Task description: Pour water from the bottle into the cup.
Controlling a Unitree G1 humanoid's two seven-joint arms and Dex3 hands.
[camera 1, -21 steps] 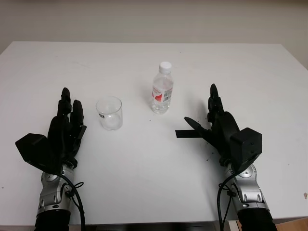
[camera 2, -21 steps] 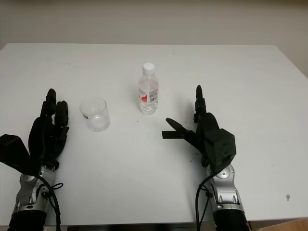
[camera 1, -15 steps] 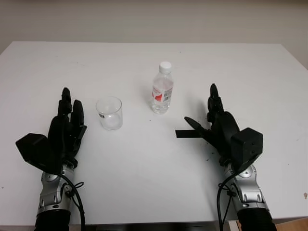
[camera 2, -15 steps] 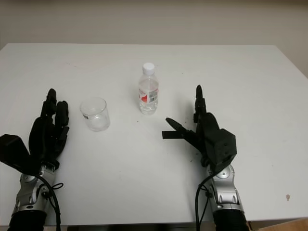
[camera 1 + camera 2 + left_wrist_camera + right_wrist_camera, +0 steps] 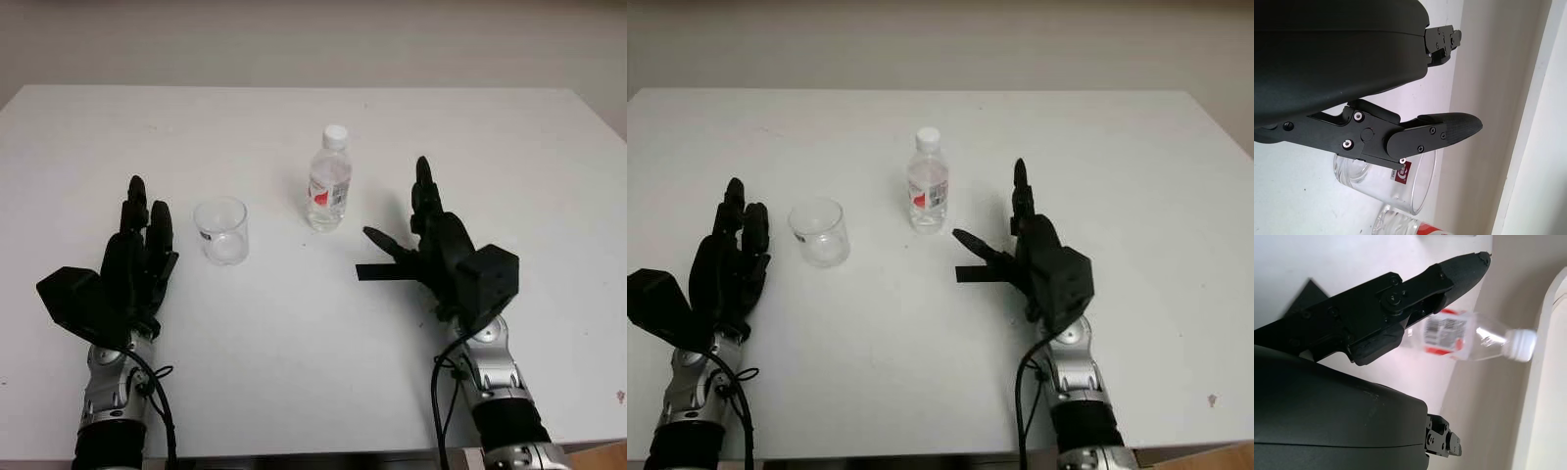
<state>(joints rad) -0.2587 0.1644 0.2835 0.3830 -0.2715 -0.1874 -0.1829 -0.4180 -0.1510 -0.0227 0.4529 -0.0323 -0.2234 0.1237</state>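
bottle (image 5: 330,179): clear ribbed plastic, white screw cap, red-and-white label, upright mid-table, free of both my hands
cup (image 5: 222,230): clear cylindrical glass, upright, left of bottle, near my left fingertips
right hand (image 5: 438,257): matte black, open, holding nothing, right of bottle and nearer me
left hand (image 5: 127,272): black, open, holding nothing, left of cup
table (image 5: 294,333): smooth white

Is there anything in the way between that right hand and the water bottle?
Nothing visible. The right hand, open, is just right of the bottle with bare table between them. The cup stands on the bottle's far side, by the open left hand.
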